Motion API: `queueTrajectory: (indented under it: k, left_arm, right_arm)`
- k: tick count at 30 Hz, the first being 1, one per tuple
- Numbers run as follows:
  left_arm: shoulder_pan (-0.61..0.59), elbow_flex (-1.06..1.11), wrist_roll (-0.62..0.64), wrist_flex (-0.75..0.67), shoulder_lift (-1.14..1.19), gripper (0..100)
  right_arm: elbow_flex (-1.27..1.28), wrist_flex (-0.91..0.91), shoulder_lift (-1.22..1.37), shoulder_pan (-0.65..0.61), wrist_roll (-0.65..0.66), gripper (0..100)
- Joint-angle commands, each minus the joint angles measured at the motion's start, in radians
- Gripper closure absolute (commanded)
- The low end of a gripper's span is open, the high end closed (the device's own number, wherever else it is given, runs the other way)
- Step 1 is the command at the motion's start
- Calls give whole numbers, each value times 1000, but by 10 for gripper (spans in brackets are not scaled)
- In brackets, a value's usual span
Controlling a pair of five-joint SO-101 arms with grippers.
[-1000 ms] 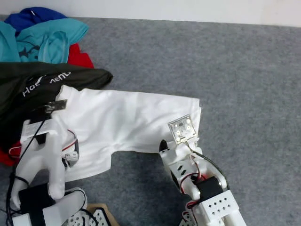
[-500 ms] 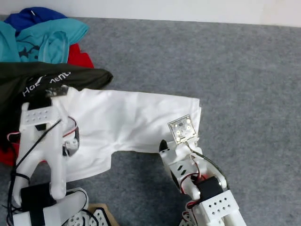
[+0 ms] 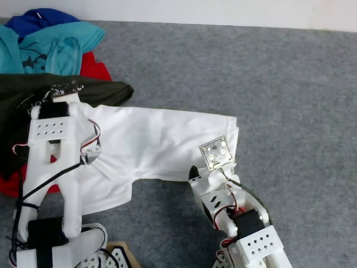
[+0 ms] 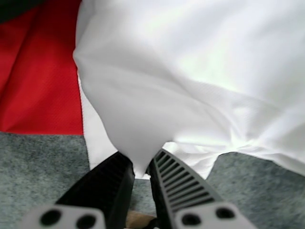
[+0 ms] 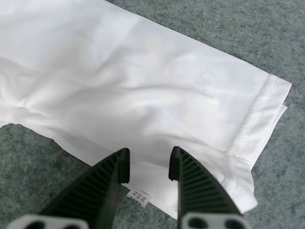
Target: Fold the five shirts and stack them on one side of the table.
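Nothing legible
A small tag (image 5: 139, 195) at the hem of the white shirt (image 5: 143, 86) bears marks too tiny to read.

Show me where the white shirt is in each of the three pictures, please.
High view: the white shirt lies spread in the middle, between the two arms.
Left wrist view: a fold of it is pinched in the left gripper, beside a red shirt.
Right wrist view: its hemmed end lies flat, with the open right gripper over its edge.
Shared landmark: the grey table under the shirt.
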Motion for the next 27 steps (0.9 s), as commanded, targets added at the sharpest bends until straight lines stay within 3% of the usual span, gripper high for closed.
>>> queueTrajectory:
  k: [1, 10, 19, 27]
  left_arm:
    - [21, -61, 55, 12, 10, 979]
    - [16, -266, 61, 89, 291, 979]
    - [18, -487, 94, 201, 374, 976]
    - [21, -742, 132, 245, 642, 976]
  right_arm:
    - [-8, -12, -4, 12, 11, 851]
    - [-10, -12, -4, 12, 11, 851]
    - [-10, -12, -4, 12, 11, 851]
    - [-10, -12, -4, 12, 11, 851]
